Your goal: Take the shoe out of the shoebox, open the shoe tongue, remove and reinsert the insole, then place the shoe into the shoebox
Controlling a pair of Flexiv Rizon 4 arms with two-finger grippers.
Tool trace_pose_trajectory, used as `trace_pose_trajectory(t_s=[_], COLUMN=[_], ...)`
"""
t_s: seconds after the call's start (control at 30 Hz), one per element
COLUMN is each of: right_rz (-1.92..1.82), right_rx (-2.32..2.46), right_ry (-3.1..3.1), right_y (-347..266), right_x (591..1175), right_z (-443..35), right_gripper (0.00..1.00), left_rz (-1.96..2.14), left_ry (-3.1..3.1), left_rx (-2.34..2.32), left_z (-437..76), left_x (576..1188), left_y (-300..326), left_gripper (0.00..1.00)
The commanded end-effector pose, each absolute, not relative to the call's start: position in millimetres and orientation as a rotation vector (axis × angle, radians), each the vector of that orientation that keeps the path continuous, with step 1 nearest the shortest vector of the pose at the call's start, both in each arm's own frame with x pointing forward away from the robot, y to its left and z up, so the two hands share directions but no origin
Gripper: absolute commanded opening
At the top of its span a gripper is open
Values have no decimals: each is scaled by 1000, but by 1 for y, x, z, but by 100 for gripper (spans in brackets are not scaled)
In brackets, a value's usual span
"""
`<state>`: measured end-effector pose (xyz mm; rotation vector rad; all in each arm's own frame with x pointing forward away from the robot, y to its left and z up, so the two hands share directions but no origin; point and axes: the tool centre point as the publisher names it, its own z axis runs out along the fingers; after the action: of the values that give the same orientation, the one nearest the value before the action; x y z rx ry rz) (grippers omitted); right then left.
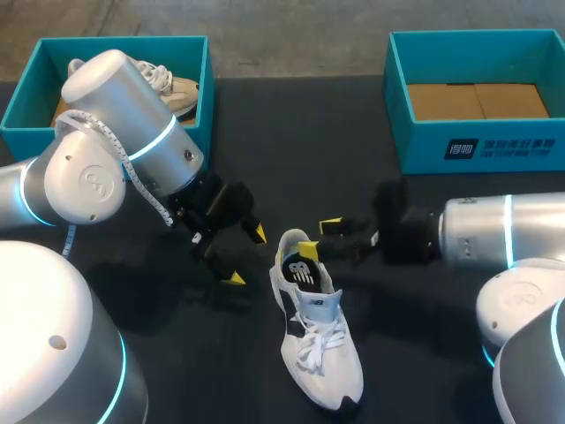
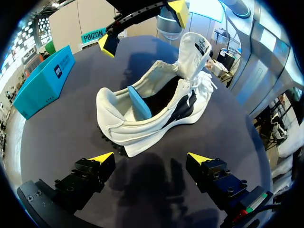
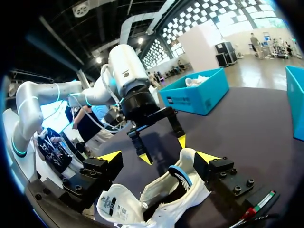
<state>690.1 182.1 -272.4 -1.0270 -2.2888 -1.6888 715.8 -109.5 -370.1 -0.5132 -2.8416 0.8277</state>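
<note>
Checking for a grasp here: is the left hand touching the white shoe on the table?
Apart. In the left wrist view, bare table shows between the white shoe and the open left hand.

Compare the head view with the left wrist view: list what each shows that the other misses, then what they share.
Head view only: the left shoebox holding a second shoe, and the cardboard floor of the right shoebox. Left wrist view only: the blue side of the white shoe's insole, which stands tilted at the heel. Both: that shoe on the table, the right shoebox, the open left claw, and the open right claw at the heel.
</note>
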Motion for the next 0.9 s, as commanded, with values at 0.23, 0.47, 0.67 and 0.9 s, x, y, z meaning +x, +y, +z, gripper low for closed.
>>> trace_pose_trajectory(t_s=[0.23,0.47,0.67,0.9], right_rz=[-1522,-1522,-1385,-1349], right_rx=[-1154,-1154,-1211,-1211], right_ry=[-2397,-2397,-2644,-2765], right_y=[176,176,197,204], right_x=[684,684,682,683], right_z=[-258,-258,-267,-273], right_gripper=[100,100,100,100], left_rz=[826,826,805,755], left_ry=[-2842,-2842,-2851,-2871], left_rx=[-514,-514,-474,-438], left_z=[-370,-370,-363,-354], left_x=[716,716,714,714], left_y=[-109,-109,-107,-97], left_gripper=[100,100,100,100])
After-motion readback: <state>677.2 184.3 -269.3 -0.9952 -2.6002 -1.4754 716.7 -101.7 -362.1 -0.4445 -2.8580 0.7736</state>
